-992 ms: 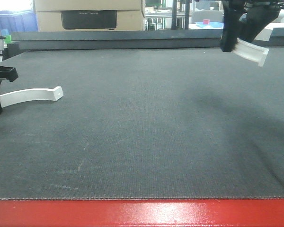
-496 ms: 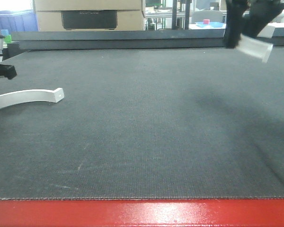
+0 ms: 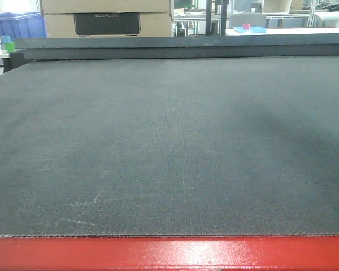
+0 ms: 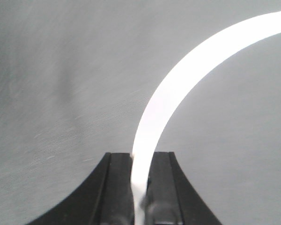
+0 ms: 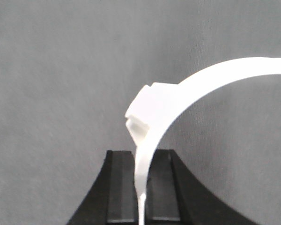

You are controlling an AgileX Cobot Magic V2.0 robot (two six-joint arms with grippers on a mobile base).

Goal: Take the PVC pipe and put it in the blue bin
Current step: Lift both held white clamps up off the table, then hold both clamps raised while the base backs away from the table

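Grip, left: left gripper (image 4: 140, 161) has its black jaws pinched onto the near end of the left pipe (image 4: 178, 84), which fills the narrow slot between them.
Left pipe: white and curved. It rises from the jaws and arcs away to the upper right, out of the wrist view, with the grey counter (image 4: 61, 70) behind it. It is held clear of the counter.
Grip, right: right gripper (image 5: 141, 157) has its jaws pressed onto the near end of the right pipe (image 5: 192, 84).
Right pipe: white, bending in the same kind of arc toward the right edge. A squarish fitting (image 5: 143, 105) sits on its left side, just above the jaws.
Front edge: a red strip (image 3: 169, 254) runs along the near side of the counter in the front view.
Counter top: dark grey woven mat, with faint pale scuffs near the front left and a broad soft shadow over the right half.
Back rail: a dark rail (image 3: 169, 48) runs along the far edge.
Background: a cardboard box (image 3: 101, 14) with a dark panel stands behind the rail — blue crate (image 3: 17, 25) at far left, blue tray (image 3: 250, 29) to the right.
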